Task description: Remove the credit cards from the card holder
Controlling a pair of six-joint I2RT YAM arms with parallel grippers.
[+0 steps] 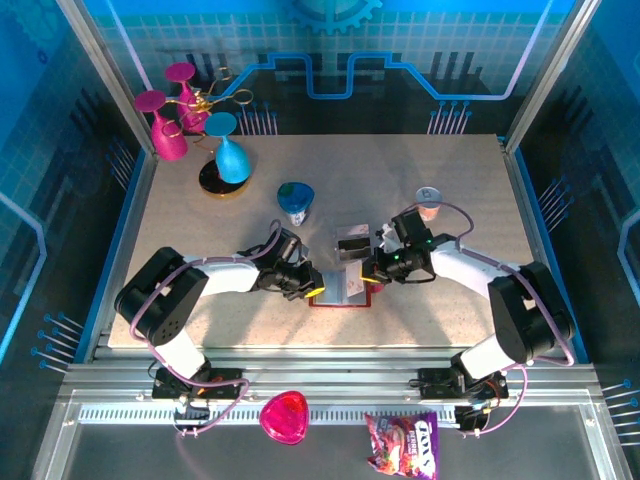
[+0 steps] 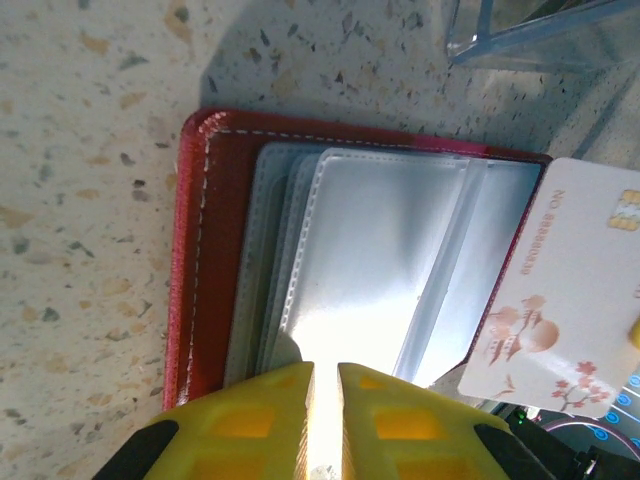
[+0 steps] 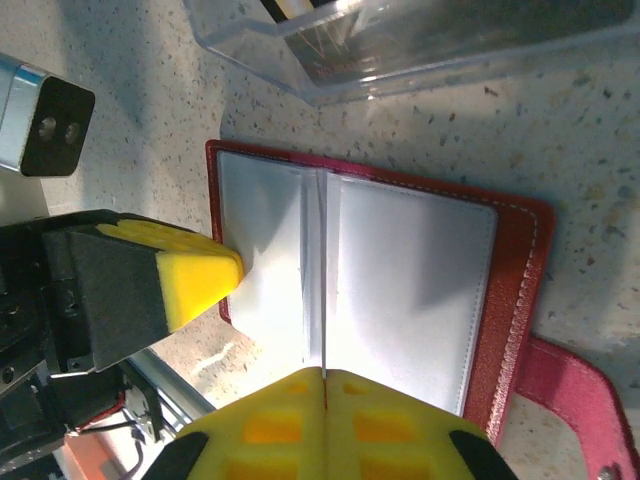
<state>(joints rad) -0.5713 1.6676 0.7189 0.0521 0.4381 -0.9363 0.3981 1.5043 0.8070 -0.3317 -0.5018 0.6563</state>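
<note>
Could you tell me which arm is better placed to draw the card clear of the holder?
Right, likely: the right hand is shut on the white card, while the left hand grips the card holder, steadying it.

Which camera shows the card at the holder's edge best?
Left wrist: the card shows face-on, chip and blossom print clear, overlapping the card holder. Right wrist seems to catch it edge-on, at the right gripper. Top external: too small to tell from the pockets.
</note>
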